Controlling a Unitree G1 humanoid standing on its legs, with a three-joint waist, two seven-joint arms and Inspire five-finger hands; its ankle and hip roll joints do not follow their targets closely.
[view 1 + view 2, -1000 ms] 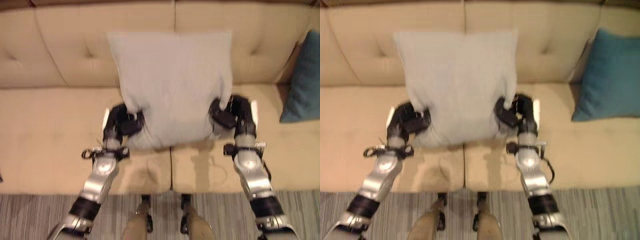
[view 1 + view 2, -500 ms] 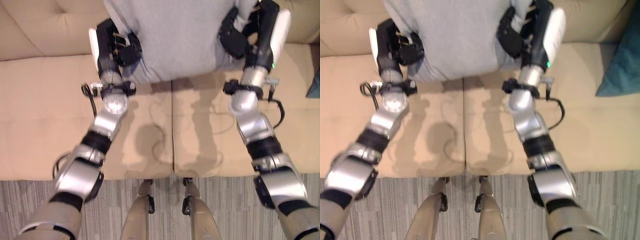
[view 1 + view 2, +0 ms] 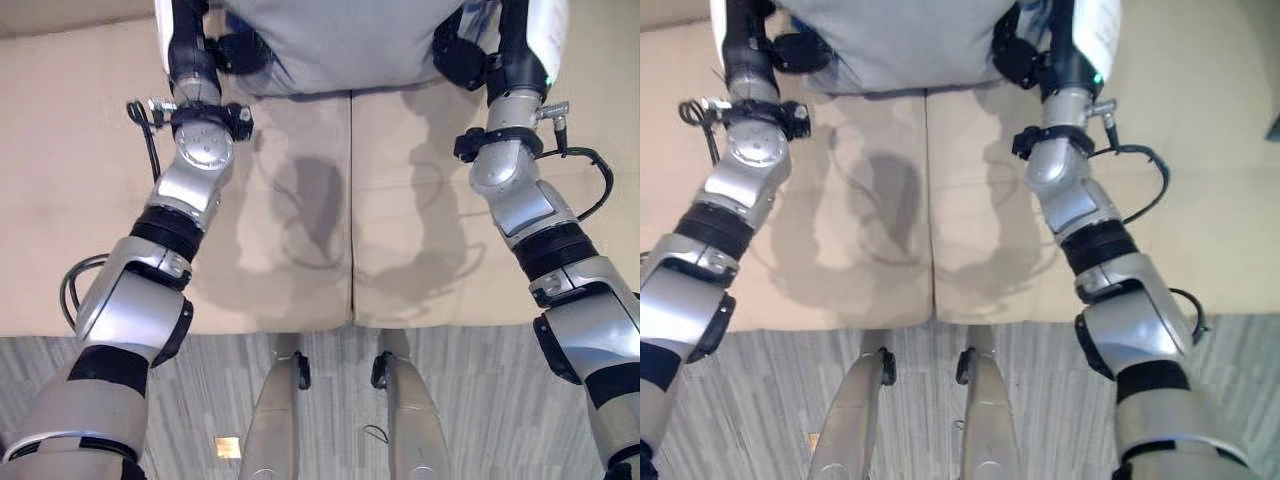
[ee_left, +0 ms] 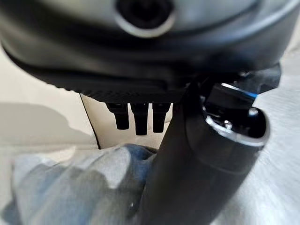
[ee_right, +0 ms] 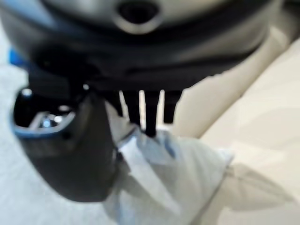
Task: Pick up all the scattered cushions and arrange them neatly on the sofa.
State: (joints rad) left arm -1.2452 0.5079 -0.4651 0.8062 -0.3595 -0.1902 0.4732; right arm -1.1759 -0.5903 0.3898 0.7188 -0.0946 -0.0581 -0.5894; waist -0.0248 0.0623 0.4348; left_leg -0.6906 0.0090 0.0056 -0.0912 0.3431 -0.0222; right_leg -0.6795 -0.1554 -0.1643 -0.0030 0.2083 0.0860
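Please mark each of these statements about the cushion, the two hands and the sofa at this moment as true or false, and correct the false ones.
1. Both hands grip the grey cushion. True: the left hand pinches its left corner, the right hand its right corner.
2. The cushion lies on the carpet. False: it is held above the sofa seat, which shows its shadow.
3. The sofa is beige. True.
4. The right hand is open and holds nothing. False: in the right wrist view its fingers and thumb pinch the grey cloth.
5. The cushion is teal. False: it is light grey.
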